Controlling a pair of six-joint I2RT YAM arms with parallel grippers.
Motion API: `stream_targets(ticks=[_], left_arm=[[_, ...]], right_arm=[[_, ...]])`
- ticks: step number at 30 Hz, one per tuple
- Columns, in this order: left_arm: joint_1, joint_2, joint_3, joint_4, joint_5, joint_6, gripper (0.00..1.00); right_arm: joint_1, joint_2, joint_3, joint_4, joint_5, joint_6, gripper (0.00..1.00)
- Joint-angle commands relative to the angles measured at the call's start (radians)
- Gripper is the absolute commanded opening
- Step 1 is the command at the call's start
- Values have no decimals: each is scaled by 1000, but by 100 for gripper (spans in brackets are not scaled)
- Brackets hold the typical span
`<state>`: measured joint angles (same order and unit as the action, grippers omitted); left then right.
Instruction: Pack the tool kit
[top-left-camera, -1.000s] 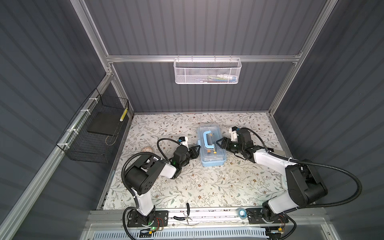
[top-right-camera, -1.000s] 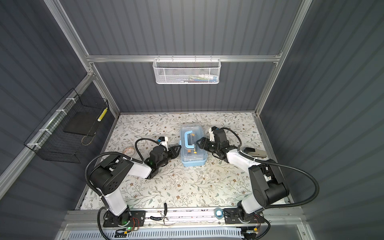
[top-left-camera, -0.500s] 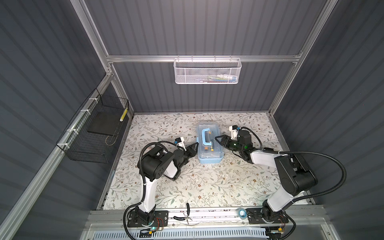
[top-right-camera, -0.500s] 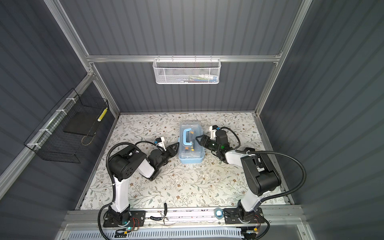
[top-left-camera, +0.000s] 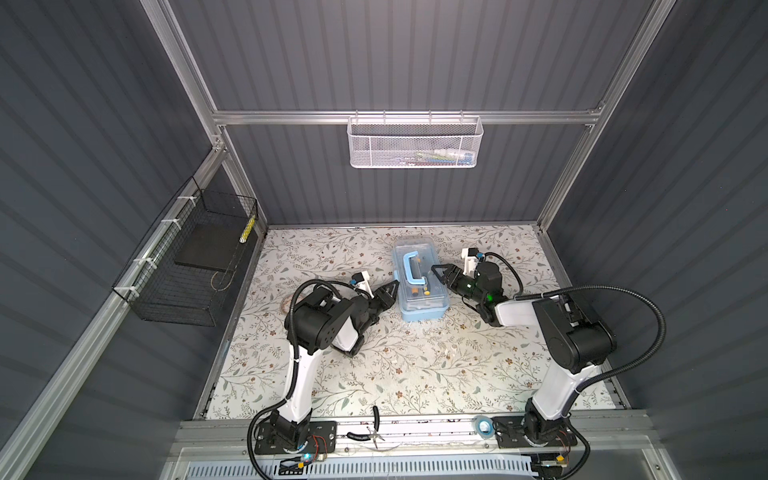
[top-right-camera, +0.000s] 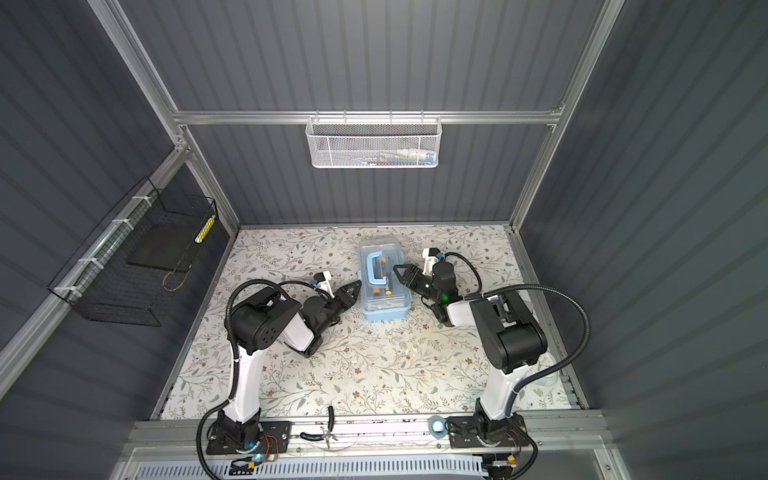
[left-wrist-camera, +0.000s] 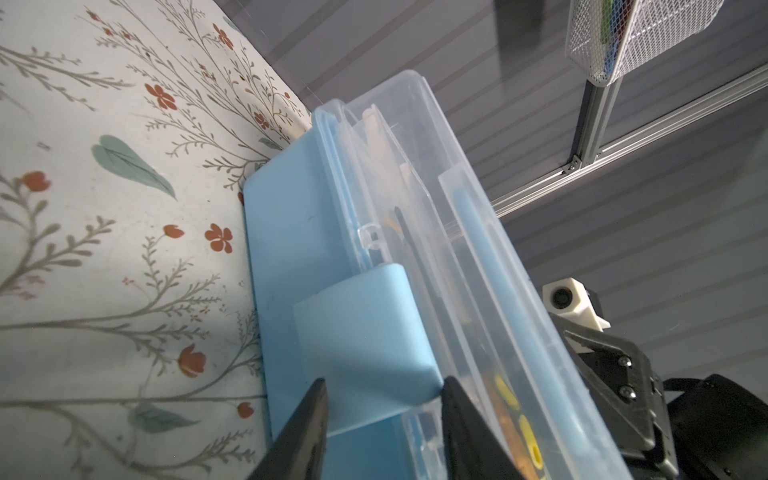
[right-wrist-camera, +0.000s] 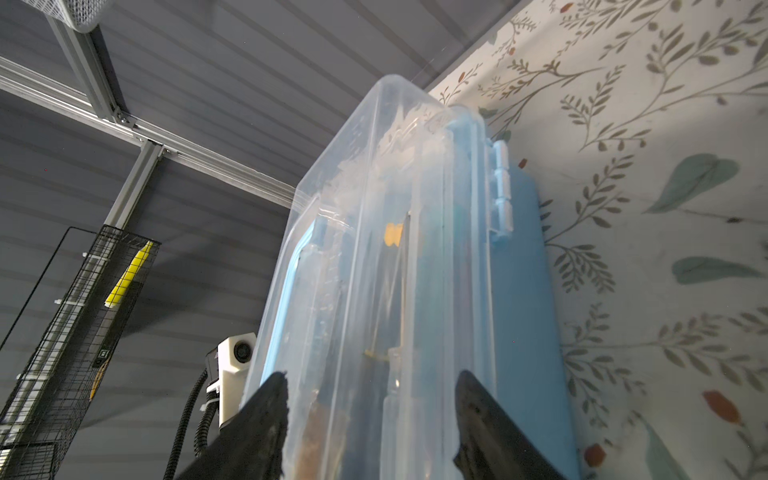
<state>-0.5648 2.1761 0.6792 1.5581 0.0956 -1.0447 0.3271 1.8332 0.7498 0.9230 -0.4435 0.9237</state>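
tool kit case sits flat on the floral table, centre of both top views, a bit below mid-frame. The clear lid is down on the light-blue base, and the blue handle lies flat on top. yellow-marked tools show through the lid; can't tell them apart.

left gripper comes in from the left of frame, low over the table, tips right at the case's left long side. In the left wrist view this gripper has its jaws parted to a middling gap, one fingertip either side of the blue latch. The latch is folded down against the base. The tips sit at the latch's edges; can't tell if they squeeze it.

right gripper comes in from the right of frame, tips at the case's right long side, where the hinge is. In the right wrist view this gripper has its jaws spread fairly wide, and the lid's side fills the gap between them. Can't tell if it clamps the case or only butts against it.

The case lies between the two grippers, one per long side.

Elsewhere:
- white mesh basket hangs on the back rail, upper centre, with a few items inside.
- black wire basket is on the left wall, with a yellow item at its far corner.
- black-handled pliers lie on the front rail, bottom centre, well apart from the case.
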Motion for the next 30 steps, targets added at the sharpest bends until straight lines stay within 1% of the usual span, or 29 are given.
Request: stream_targets(ticks=[1,8,11,16,23,27,30], left_arm=[[-98,28,76,-29,336,-26,47],[-102,25,124,-29,378,-93,56],[-112,18,148,-29,398,-101,57],[-132,27,169,-29,414,-104,57],[-127,33,73,-29,326,-87,58],[-127,26,46,-29,298,-80,62],[-127,8,28,-29,285,-67,63]], right_arm=[[204,78,-54,88,-352,155,63],[260,184,-179,454,-294,361,63],[273,236,-203,556,-280,413,62],[266,222,-226,557,-272,398,62],[196,204,-287,557,-274,382,63],[163,176,-301,557,-280,383,64],[141,147,-293,525,-291,381,64]])
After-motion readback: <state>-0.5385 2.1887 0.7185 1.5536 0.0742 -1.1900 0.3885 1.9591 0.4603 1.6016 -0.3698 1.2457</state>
